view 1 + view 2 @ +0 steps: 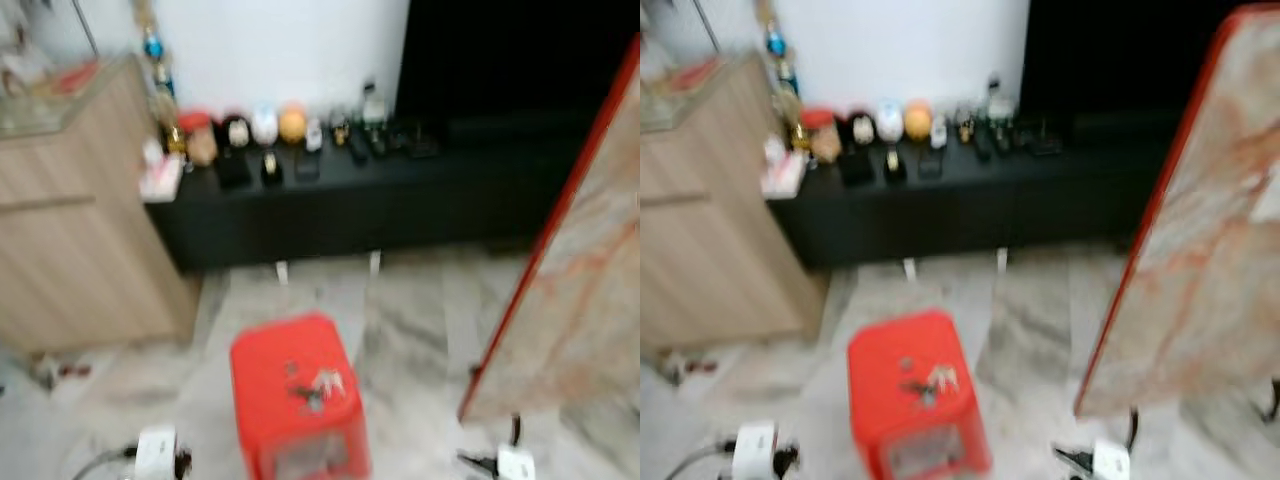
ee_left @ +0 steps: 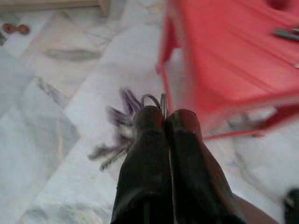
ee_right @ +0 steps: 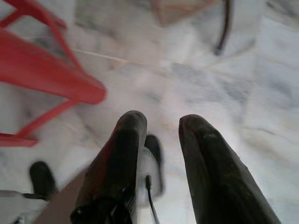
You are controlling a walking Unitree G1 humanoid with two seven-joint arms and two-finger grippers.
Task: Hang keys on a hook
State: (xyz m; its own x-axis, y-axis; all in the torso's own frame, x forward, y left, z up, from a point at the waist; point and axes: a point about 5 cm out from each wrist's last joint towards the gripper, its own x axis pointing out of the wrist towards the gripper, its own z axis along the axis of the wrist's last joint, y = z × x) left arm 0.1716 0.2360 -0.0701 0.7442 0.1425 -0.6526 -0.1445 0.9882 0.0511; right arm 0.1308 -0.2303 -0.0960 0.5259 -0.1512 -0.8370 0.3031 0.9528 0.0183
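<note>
Two hands are in play, and they differ. The left hand (image 2: 164, 114) has its black fingers pressed together on a ring with a bunch of keys (image 2: 122, 135), which hangs blurred just past the fingertips, above the marble floor (image 2: 56, 93) and close beside the red stool (image 2: 233, 60). The right hand (image 3: 161, 123) has its fingers apart and holds nothing; it hangs over the floor on the other side of the stool.

On top of the stool (image 1: 296, 385) some small metal things (image 1: 322, 386) lie, maybe a second bunch of keys, but the blur does not allow me to say. Beyond the stool, against the white wall, a long black surface (image 1: 330, 200) carries a row of small ornaments (image 1: 262, 128). A light wooden cabinet (image 1: 70, 220) is left of the stool, and a marble slab with red edge (image 1: 575, 280) leans to its right.

I judge that the pick-up is done and the carrying step is in hand. No hook is clear in these blurred pictures, so the next move calls for finding it first, then bringing the ring to it without loosening the grip.
</note>
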